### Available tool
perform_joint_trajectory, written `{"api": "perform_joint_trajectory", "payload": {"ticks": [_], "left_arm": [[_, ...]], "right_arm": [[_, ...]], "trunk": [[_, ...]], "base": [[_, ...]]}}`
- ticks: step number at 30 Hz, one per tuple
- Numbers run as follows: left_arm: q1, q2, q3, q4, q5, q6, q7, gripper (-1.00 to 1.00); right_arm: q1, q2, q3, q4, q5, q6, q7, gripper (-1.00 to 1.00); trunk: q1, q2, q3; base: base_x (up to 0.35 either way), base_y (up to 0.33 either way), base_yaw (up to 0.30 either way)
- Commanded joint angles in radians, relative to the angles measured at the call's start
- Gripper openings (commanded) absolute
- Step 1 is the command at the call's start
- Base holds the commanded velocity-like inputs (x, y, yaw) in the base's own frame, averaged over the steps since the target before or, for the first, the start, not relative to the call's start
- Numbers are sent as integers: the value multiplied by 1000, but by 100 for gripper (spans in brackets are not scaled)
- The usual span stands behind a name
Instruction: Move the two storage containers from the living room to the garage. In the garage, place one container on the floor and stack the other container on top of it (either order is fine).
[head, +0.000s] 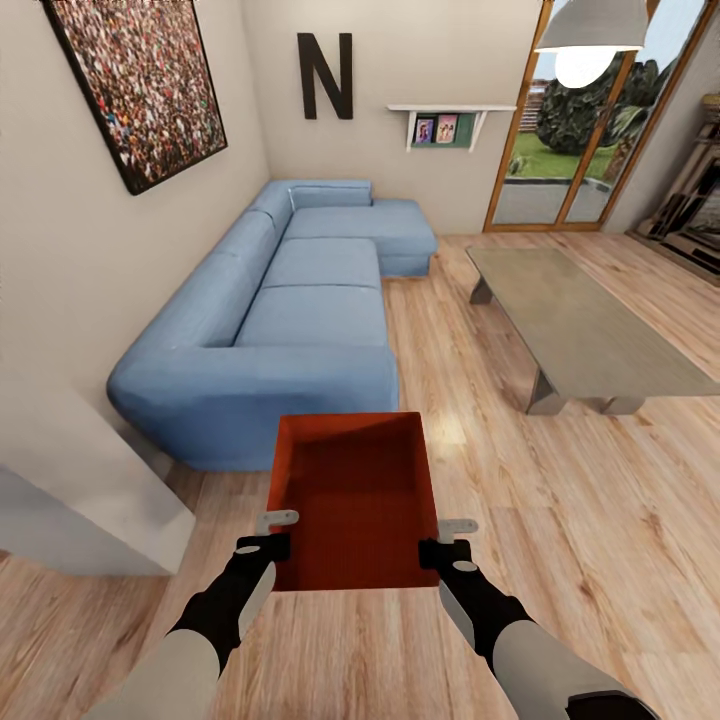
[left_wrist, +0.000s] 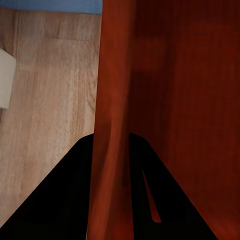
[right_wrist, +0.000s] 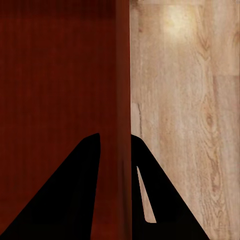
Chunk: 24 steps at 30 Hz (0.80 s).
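- You held one storage container (head: 355, 500) up in the air over the wood floor (head: 560, 540), just in front of the blue sofa (head: 290, 320).
- Your left claw (head: 272, 535) pinched its left wall (one finger on each side).
- Your right claw (head: 450, 540) pinched its right wall.

A home living room: blue sectional sofa (head: 290, 300), low grey table (head: 580, 330), wood-plank floor (head: 560, 520).
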Motion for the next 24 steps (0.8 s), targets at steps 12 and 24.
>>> {"api": "perform_joint_trajectory", "payload": {"ticks": [12,24], "left_arm": [[0,17,1,0,-1,10,13,-100],[1,17,1,0,-1,10,13,-100]], "right_arm": [[-1,-1,-32,-38,16,1,-39,-100],[-1,-1,-32,-38,16,1,-39,-100]], "trunk": [[0,-1,18],[0,-1,37]], "base": [[0,0,0],[0,0,0]]}}
